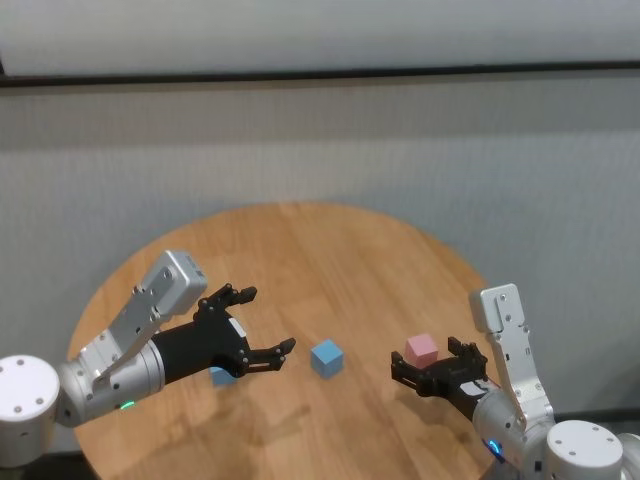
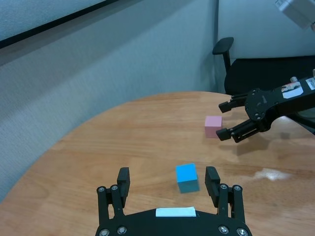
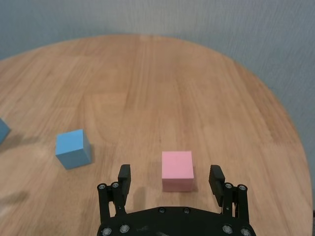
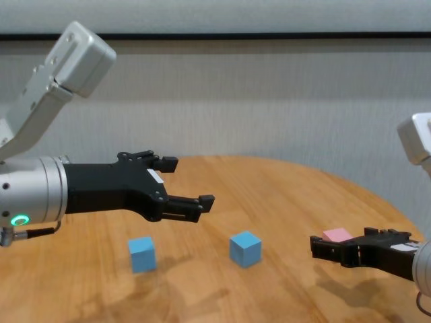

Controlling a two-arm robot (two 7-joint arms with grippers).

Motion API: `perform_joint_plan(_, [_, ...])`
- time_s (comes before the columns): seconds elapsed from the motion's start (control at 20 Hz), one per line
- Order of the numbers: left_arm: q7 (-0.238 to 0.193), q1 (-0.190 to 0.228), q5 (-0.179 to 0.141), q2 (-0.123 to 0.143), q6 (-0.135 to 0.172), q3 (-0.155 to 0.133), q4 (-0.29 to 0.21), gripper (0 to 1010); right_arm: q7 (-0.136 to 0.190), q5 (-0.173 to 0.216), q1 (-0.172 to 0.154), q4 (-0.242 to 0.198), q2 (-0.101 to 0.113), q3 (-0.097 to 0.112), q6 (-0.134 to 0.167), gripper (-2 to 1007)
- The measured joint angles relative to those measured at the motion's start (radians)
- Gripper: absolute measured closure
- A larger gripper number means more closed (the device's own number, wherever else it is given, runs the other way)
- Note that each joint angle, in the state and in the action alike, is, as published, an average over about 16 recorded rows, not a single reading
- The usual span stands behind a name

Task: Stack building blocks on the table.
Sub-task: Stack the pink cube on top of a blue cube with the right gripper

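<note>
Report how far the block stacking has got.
Nothing is stacked: the pink matte cube and two light blue matte cubes sit apart on the round wooden table. Nothing is held; the open right end effector lines up on pink, and the left end effector hovers open. All stacking remains.

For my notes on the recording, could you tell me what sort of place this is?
Probably an office: a black swivel chair stands by a grey partition wall, and the round wooden table looks like a meeting table.
</note>
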Motion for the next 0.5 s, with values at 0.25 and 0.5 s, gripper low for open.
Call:
perform_joint_plan(0.25, [0.0,0.0,0.0,0.0,0.0,0.0,0.0,7,0.009,-0.012,0.005,0.018,-0.008,0.004,-0.002,0])
perform_joint_plan(0.5, [0.0,0.0,0.0,0.0,0.0,0.0,0.0,7,0.017,-0.024,0.01,0.035,-0.016,0.009,-0.006,1])
